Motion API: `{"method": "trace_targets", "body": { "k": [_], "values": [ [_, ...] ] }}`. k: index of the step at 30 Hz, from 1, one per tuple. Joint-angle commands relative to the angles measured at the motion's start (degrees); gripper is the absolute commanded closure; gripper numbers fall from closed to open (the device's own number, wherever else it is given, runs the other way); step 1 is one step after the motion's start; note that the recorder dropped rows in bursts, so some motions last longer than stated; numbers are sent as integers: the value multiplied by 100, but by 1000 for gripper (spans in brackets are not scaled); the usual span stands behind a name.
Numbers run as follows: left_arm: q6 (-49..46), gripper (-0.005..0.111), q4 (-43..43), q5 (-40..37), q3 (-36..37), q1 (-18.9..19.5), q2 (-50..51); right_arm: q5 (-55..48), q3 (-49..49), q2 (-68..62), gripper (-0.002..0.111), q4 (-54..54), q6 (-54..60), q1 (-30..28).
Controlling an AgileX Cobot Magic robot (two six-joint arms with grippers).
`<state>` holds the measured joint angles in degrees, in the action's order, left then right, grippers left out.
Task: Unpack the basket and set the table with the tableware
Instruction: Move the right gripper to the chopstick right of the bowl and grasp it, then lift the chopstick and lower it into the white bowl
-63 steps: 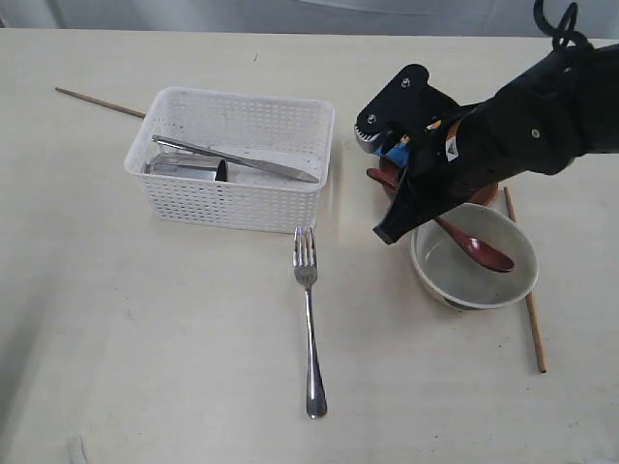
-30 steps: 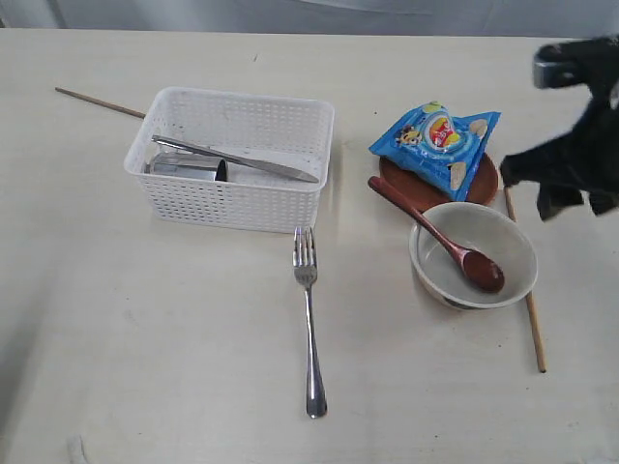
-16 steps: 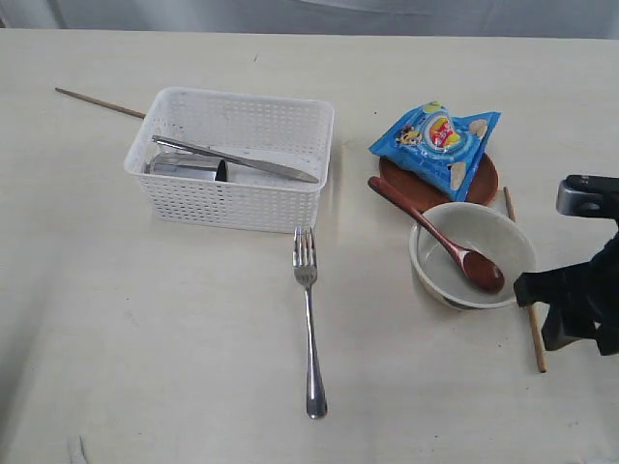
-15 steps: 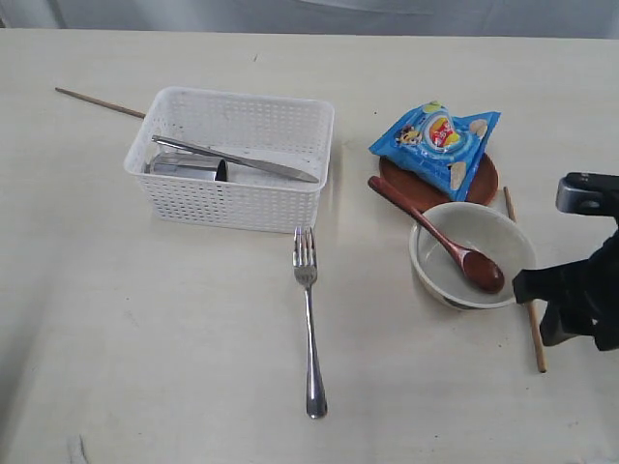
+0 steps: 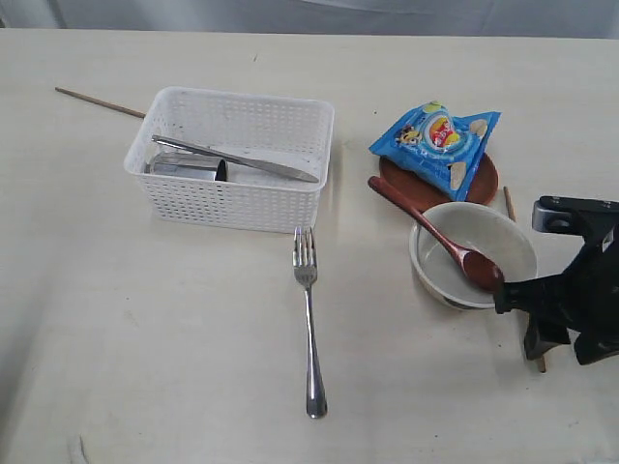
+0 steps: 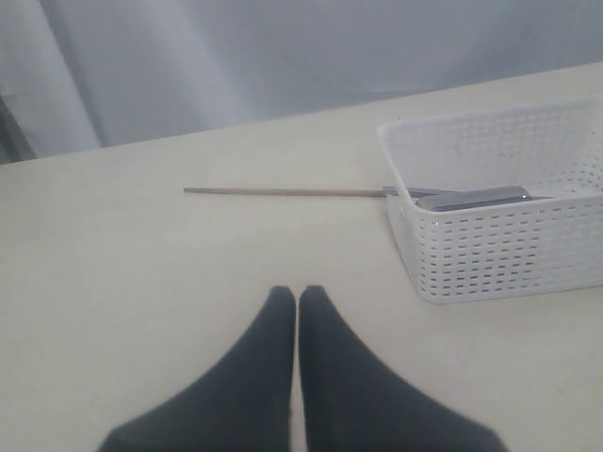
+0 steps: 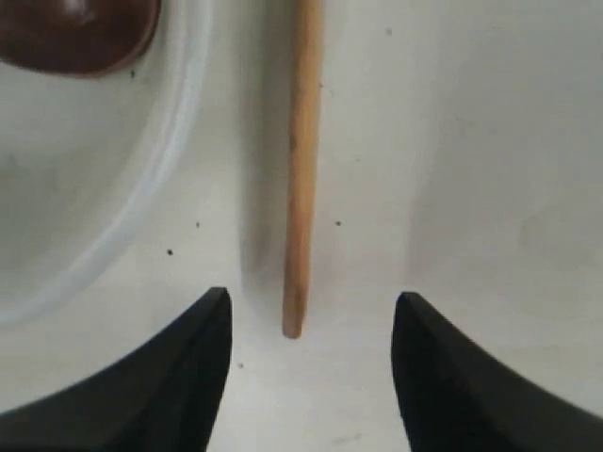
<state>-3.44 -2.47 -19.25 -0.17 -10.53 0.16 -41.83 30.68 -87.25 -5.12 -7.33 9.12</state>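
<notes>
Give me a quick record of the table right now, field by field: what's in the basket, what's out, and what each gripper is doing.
in basket: knife; cup lying on its side
out on table: fork; left chopstick behind the basket
place setting: spoon resting in bowl; snack bag on plate
right gripper: open, straddling the end of the right chopstick beside the bowl
left gripper: shut, nothing between its fingers

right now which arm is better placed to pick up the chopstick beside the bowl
Right. The right gripper, open, hangs over the chopstick at its end, a jaw each side. The left gripper is shut, away by the basket.
</notes>
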Motion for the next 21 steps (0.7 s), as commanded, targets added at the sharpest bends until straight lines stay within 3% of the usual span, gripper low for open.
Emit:
{"method": "trace_targets", "body": {
  "k": [1, 5, 14, 18, 21],
  "values": [
    [26, 105, -25, 38, 17, 37, -16, 360, -10, -200, 66, -76, 160, -33],
    [26, 105, -25, 38, 17, 37, -16, 440, -10, -436, 82, -107, 244, -33],
    [26, 105, -25, 38, 17, 37, -16, 548, -10, -770, 85, -85, 265, -33],
    [26, 105, -25, 38, 17, 37, -16, 548, -10, -778, 107, 7, 273, -33],
    [26, 105, -25, 38, 17, 37, -16, 533, -10, -778, 109, 23, 273, -33]
  ]
}}
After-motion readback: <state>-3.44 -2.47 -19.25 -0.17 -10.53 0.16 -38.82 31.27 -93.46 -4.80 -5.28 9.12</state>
